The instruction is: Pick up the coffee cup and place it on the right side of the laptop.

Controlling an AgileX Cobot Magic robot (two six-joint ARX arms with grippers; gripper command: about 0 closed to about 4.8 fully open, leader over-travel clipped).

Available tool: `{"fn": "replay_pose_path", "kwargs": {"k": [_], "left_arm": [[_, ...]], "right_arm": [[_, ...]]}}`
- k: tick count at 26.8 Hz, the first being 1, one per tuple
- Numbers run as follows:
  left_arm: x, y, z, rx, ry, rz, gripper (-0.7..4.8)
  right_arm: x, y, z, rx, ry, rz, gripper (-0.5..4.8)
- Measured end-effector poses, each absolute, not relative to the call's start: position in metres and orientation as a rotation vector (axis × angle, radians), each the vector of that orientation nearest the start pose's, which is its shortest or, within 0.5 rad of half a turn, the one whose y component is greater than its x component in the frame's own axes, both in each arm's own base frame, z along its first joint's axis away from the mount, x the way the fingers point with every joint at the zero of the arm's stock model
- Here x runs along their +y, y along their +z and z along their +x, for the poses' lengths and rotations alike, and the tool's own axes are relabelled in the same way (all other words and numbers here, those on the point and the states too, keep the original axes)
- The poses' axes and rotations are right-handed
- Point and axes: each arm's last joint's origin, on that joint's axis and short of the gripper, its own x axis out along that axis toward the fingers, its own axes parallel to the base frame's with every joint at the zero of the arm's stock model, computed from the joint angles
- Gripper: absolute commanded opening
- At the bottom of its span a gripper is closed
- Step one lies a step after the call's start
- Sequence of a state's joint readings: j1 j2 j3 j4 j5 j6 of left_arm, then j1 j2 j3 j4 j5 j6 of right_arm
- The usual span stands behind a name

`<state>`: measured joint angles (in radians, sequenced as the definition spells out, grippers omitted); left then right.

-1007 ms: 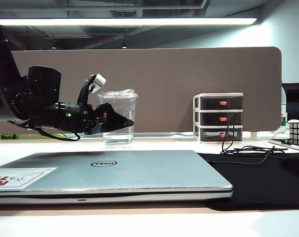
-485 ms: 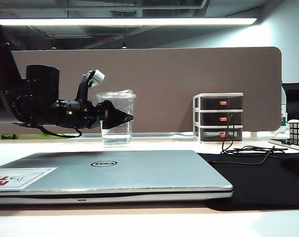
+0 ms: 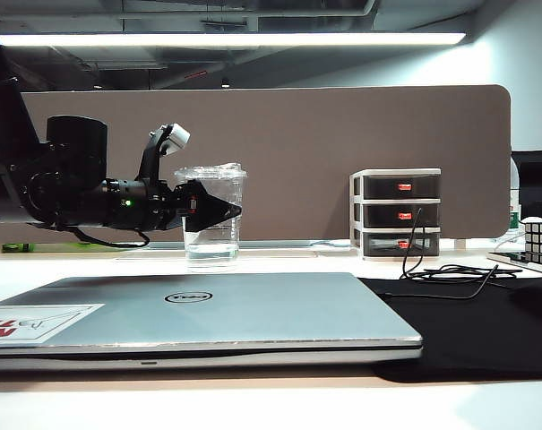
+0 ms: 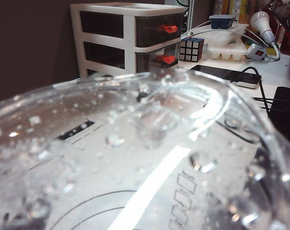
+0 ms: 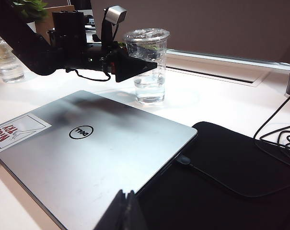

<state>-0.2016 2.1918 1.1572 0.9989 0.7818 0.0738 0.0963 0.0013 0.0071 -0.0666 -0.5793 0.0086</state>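
The coffee cup [image 3: 215, 244], clear plastic with a little water and a crinkled film top, stands upright on the white table behind the laptop [image 3: 253, 313]. My left gripper [image 3: 233, 211] reaches in level from the left at the cup's mid height, open, with one black finger [image 5: 135, 67] passing in front of the cup wall [image 5: 149, 86] and the other hidden behind it. In the left wrist view the droplet-covered cup [image 4: 135, 167] fills the picture and hides the jaws. My right gripper [image 5: 125, 195] is shut on nothing, hanging over the laptop's right edge [image 5: 97, 153].
A black mat [image 3: 486, 331] lies right of the laptop, with a cable [image 3: 441, 273] running over it. A small drawer unit [image 3: 395, 213] and a Rubik's cube [image 3: 539, 240] stand at the back right. A brown partition [image 3: 342, 134] closes the back. A second clear cup [image 5: 5, 60] stands far left.
My left gripper has risen slightly and levelled out against the cup, ending a little higher on its wall. The cup has shifted slightly left; the laptop has not moved.
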Motion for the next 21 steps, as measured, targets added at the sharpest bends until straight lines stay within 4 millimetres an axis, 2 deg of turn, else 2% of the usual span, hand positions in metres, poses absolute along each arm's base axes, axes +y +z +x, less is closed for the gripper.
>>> {"fn": "replay_pose_path", "kwargs": {"k": [3,4,18,21], "left_arm": [[-0.1078,0.1351,0.4256,-0.001,-0.984,0.057,3.39],[-0.1078,0.1351,0.4256,-0.001,-0.984,0.057,3.28],[-0.1107,0.1408,0.4232,-0.055,-1.045,0.027,3.24],[-0.1144,0.1419,0.4219,-0.065,-1.067,0.026,3.01]], "right_arm": [[0.0247,0.1596,0.0905,0.063,0.675,0.023,-0.01],[0.0247,0.1597,0.0905,0.063,0.675,0.023,-0.01],[0.0247,0.1596,0.0905,0.064,0.676,0.023,-0.01],[0.0247,0.1596,0.0905,0.063,0.675,0.023,-0.01]]}}
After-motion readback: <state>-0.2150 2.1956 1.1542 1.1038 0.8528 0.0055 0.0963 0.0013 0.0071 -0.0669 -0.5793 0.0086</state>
